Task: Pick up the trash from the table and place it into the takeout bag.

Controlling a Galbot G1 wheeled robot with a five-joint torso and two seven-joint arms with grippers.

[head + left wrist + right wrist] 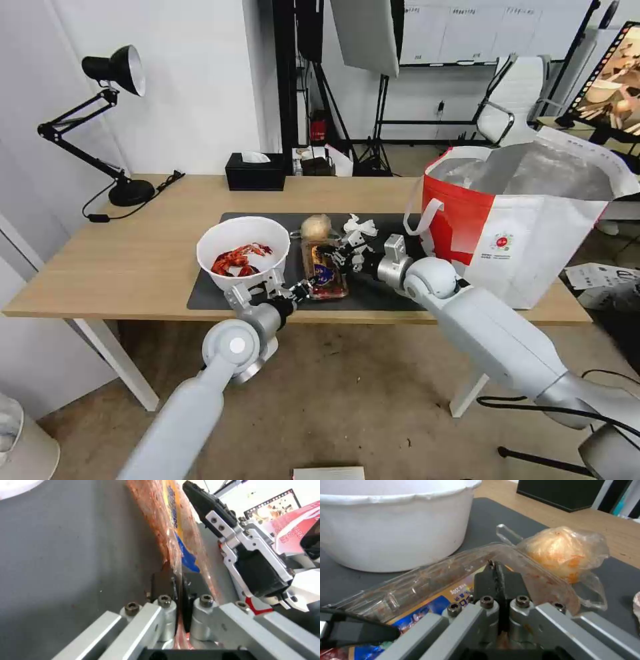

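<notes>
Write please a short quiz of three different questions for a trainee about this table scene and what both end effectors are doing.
1. True or false: both end effectors grip the clear hinged food tray.
2. What lies in the white round plastic bowl?
3. The takeout bag stands on which side of the robot: A left, B right?

Key:
1. True: left end effector and right end effector are each shut on a tray edge.
2. Red crayfish shells.
3. B.
</notes>
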